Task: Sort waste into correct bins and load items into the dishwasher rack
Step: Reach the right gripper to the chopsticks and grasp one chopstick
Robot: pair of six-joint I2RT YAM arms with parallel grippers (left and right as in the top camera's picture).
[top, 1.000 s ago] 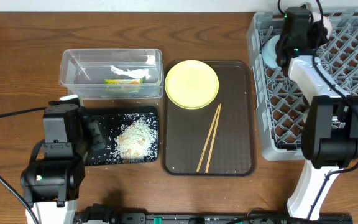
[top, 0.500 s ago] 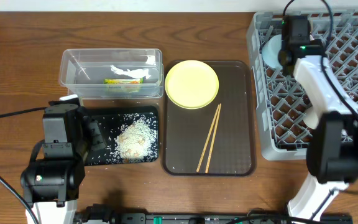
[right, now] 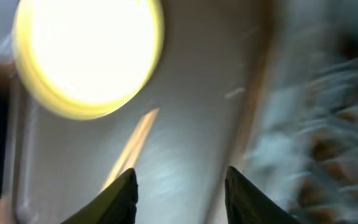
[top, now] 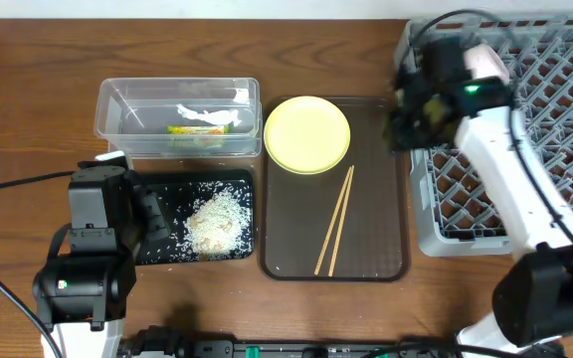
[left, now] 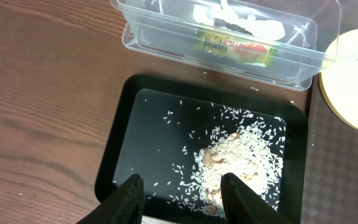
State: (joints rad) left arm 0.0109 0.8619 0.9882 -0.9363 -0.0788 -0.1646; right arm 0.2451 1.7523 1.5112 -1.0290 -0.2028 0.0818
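Note:
The yellow plate (top: 307,134) and the wooden chopsticks (top: 334,221) lie on the brown tray (top: 371,229). The clear tub (top: 127,119) holds the green-and-white wrapper (top: 205,121). The black tub (top: 162,214) holds the rice scraps (top: 217,221). My left gripper (left: 182,199) is open and empty over the black tub's (left: 120,155) left edge, by the rice (left: 241,158). My right gripper (top: 403,117) is open and empty above the tray's right edge, beside the grey rack (top: 525,149). Its blurred view (right: 182,199) shows the plate (right: 89,56) and chopsticks (right: 132,146).
A pale pinkish round thing (top: 485,60) shows in the rack's far left corner behind my right arm. The wrapper also shows in the left wrist view (left: 235,46). Bare wood table surrounds the tubs (top: 28,109).
My right arm has swung left and back, from over the rack's far left corner to the tray's right edge. The left arm has not moved.

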